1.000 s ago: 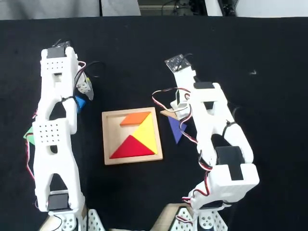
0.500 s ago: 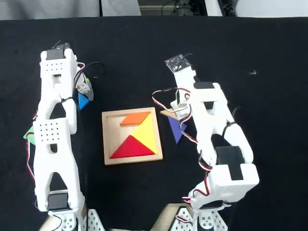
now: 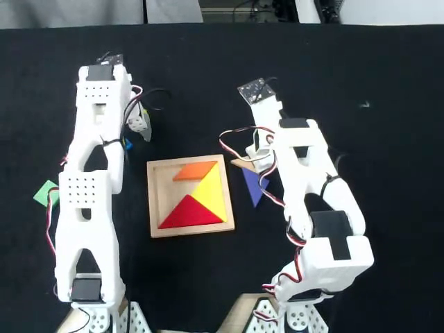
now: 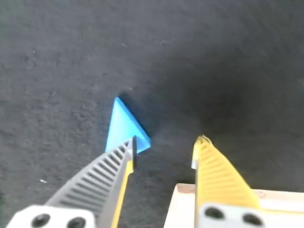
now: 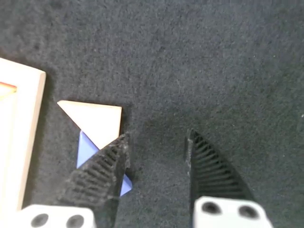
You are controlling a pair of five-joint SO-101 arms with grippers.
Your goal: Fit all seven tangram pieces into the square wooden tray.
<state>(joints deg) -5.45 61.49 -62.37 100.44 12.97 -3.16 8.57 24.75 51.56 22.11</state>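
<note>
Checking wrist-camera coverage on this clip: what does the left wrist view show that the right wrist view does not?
Left wrist view, not the right: the blue triangle lying on the cloth, just off one finger of the open left gripper.
Right wrist view, not the left: a pale wooden triangle touching a purple triangle, next to the open right gripper.
Both: the black cloth and part of the wooden tray rim.

You have a black, felt-like cloth [image 3: 388, 208] covering the whole tabletop, evenly lit. Beyond its far edge you see a pale grey surface [image 3: 69, 12] and a tangle of dark cables [image 3: 277, 8].
</note>
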